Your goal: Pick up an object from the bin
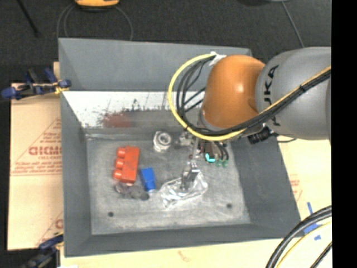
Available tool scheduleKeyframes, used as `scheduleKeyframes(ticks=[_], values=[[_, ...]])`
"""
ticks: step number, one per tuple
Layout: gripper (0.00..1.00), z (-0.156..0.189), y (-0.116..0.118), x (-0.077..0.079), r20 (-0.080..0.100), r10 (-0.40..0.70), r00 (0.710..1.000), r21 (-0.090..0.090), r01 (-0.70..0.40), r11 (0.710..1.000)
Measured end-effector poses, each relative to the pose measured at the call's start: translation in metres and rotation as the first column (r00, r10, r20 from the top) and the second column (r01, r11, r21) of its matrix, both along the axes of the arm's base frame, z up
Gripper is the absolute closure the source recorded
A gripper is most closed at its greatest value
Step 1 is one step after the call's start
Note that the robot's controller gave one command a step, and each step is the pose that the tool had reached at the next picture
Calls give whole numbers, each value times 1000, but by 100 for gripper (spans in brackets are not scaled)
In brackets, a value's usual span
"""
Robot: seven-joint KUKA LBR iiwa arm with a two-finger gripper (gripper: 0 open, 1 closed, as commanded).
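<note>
End effector [191,173] low over the crumpled clear plastic piece [179,194], which lies directly beneath its tip; opening cannot be told. Blue block [148,178] near, on view's left

Grey bin [245,172]: blue block [148,178] just right of red block [126,164], clear wrap [184,190] farther right, metal fitting [162,140] above-right.

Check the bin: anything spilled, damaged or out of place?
A reddish smear with dark specks stains the back wall of the bin, toward its left. The clear wrapper by the gripper is crumpled. Nothing else stands out.
</note>
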State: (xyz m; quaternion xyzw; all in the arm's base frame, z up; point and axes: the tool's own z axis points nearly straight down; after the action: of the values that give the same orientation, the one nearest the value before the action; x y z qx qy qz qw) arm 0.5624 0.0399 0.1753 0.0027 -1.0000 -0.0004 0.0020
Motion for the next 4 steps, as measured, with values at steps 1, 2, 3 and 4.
scheduleKeyframes(ticks=[1, 2, 3, 4], values=[[0, -68, 33, 4, 12, 111, 994, 0, -111, 994], [0, -66, 140, 29, 12, 179, 984, 2, -179, 984], [0, -101, 95, 2, 14, -36, 999, 6, 36, 999], [100, -99, 95, 4, 17, -37, 999, 5, 37, 999]])
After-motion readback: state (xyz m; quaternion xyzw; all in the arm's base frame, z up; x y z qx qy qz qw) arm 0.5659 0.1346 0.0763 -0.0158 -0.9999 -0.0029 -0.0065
